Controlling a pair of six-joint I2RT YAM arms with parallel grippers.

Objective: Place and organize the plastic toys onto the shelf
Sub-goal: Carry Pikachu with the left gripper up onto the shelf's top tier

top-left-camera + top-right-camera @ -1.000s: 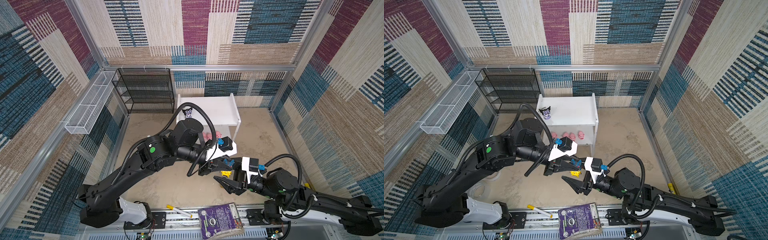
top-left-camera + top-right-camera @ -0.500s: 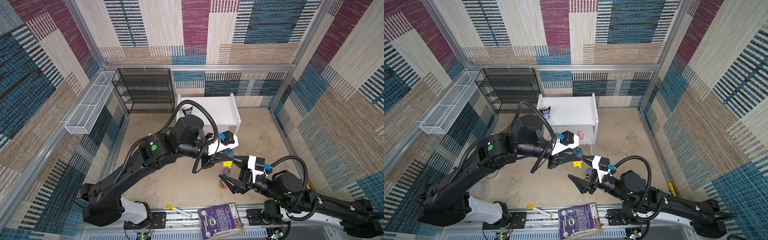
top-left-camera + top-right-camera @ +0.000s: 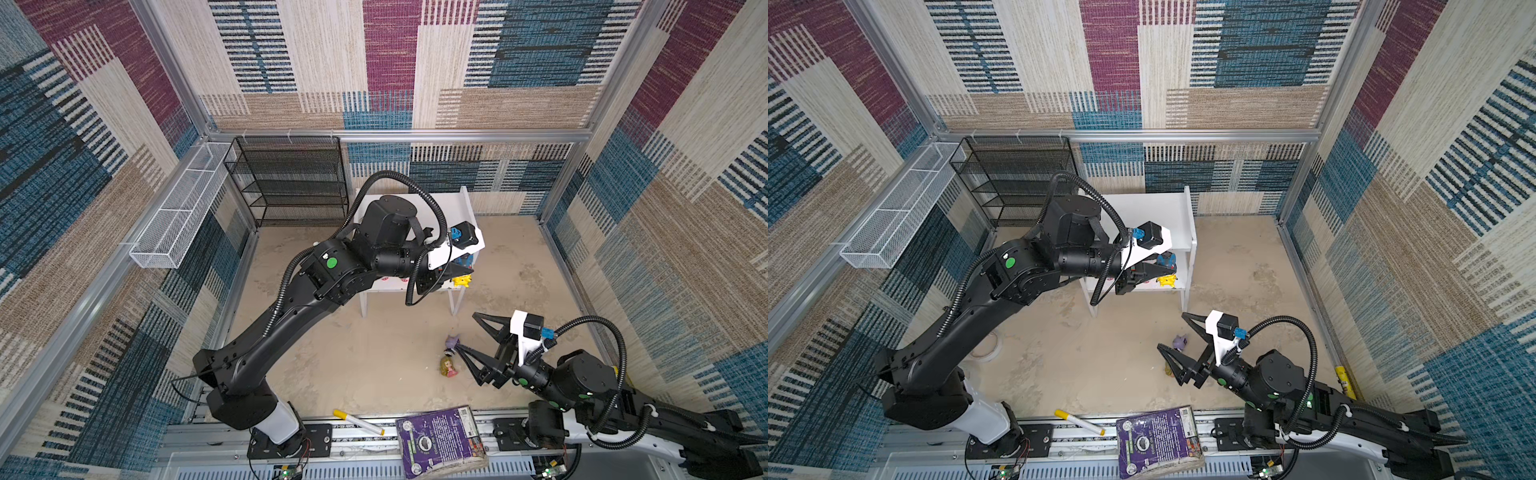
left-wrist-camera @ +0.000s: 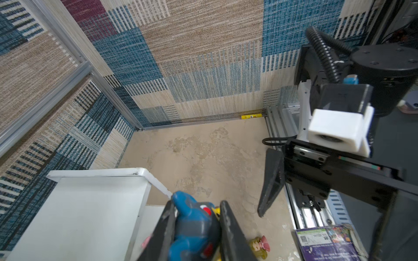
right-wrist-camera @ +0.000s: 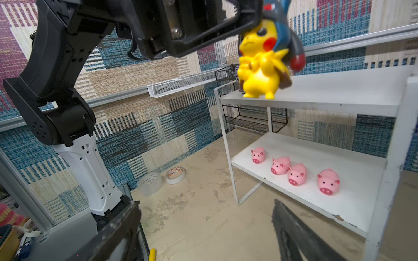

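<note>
My left gripper (image 3: pixel 460 274) is shut on the yellow blue-hooded toy (image 3: pixel 1166 281), holding it in the air at the front right corner of the white shelf (image 3: pixel 466 198). The left wrist view shows the jaws clamped on its blue hood (image 4: pixel 194 223). In the right wrist view this toy (image 5: pixel 260 67) hangs by the top board (image 5: pixel 339 90), and several pink pigs (image 5: pixel 297 174) stand in a row on the lower board. My right gripper (image 3: pixel 467 331) stands open and empty over the floor, beside the lilac eared toy (image 3: pixel 452 343) and the blonde girl (image 3: pixel 448 367).
A black wire rack (image 3: pixel 291 183) and a long white wire basket (image 3: pixel 178 208) stand at the back left. A yellow-capped marker (image 3: pixel 357 422) and a purple book (image 3: pixel 440 440) lie on the front rail. Tape rolls (image 5: pixel 175 175) sit on the floor left of the shelf.
My left gripper has carried the yellow toy high over the floor back to the shelf's front right corner. My right gripper has opened wider and drawn back to the right.
</note>
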